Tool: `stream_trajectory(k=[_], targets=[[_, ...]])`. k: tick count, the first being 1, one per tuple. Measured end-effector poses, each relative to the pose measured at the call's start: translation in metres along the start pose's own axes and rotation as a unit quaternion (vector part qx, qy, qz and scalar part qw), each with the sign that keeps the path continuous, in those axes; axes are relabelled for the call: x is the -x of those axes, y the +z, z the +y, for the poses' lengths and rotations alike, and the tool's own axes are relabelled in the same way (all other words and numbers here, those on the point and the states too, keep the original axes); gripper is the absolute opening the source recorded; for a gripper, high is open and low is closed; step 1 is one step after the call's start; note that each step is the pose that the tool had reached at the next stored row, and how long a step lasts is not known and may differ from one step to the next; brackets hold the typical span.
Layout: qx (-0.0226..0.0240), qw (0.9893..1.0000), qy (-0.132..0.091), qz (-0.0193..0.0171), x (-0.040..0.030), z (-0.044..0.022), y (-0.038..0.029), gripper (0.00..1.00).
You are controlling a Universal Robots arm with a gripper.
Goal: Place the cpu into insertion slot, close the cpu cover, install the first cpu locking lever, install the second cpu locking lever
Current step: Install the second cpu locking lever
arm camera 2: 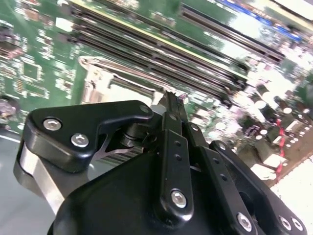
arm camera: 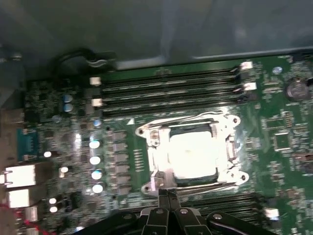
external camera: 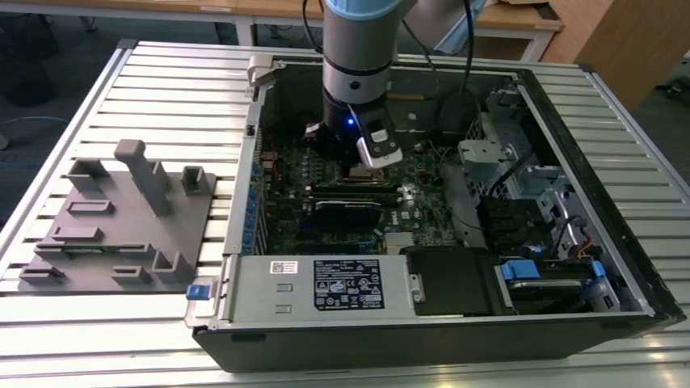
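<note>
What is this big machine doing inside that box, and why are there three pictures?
It is a robot arm reaching down into an open computer case, which lies on a slatted metal table. One picture comes from a camera standing off to the side. The other two come from small cameras riding on the arm near its wrist, so they look closely at what the hand is working on.

Inside the case is a green circuit board. In the first wrist view you can see the cpu, a shiny square chip, sitting in its socket with the cpu cover, a thin metal frame, lying down around it. The long dark strips beside it are memory slots.

The hand is black, pinched shut at the socket's edge. On the table beside the case lies a grey plastic holder.
</note>
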State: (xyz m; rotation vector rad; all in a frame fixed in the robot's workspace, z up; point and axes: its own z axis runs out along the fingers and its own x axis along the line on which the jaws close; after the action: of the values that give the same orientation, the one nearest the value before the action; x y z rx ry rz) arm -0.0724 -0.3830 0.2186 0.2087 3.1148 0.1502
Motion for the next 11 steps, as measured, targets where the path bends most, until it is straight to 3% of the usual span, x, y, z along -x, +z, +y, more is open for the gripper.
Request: stream_trajectory(k=[4, 11], targets=[[0.0, 1.0, 0.0, 0.0, 0.0096, 0.0019, 0.0003, 0.1], [-0.0001, 1.0, 0.0, 0.0, 0.0097, 0.0124, 0.0016, 0.1]])
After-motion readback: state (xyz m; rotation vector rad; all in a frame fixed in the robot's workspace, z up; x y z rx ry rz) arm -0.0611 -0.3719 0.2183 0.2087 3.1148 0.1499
